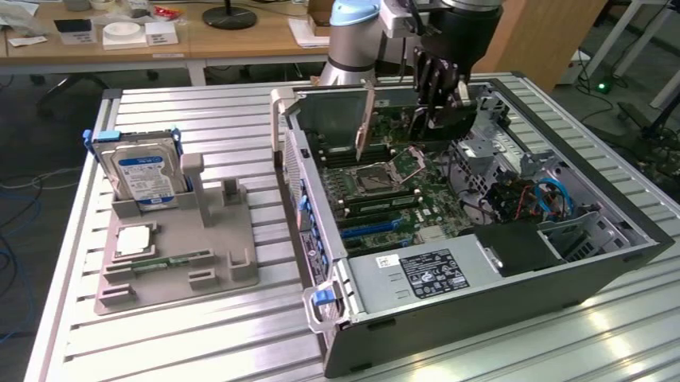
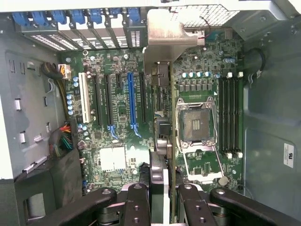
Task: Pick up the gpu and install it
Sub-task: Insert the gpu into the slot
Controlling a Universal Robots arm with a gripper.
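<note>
The jaws were pinched on the gpu (image 2: 160, 134), clamping its two flat faces near the upper edge. The card hung on edge beneath them with its connector side turned down toward the motherboard (image 2: 117, 99). In the exterior view the gpu (image 1: 443, 126) hung inside the open computer case (image 1: 510, 306), over the far part of the board. Whether it already touched a slot could not be told. Its pale bracket (image 2: 165, 33) faced the case's rear wall, next to the row of blue latches (image 2: 75, 19). The long blue slot (image 2: 130, 101) lay just to one side of the card's line and the empty processor socket (image 2: 195, 123) to the other. The case stood on the table (image 1: 191, 119) toward its edge at the exterior view's right. Near the opposite edge, a grey holder (image 1: 218, 239) carried the hard drive (image 1: 143, 171) upright. The card looked light and stiff but fragile. It seemed best gripped on the board edge and cooler block, well clear of the contact fingers.
</note>
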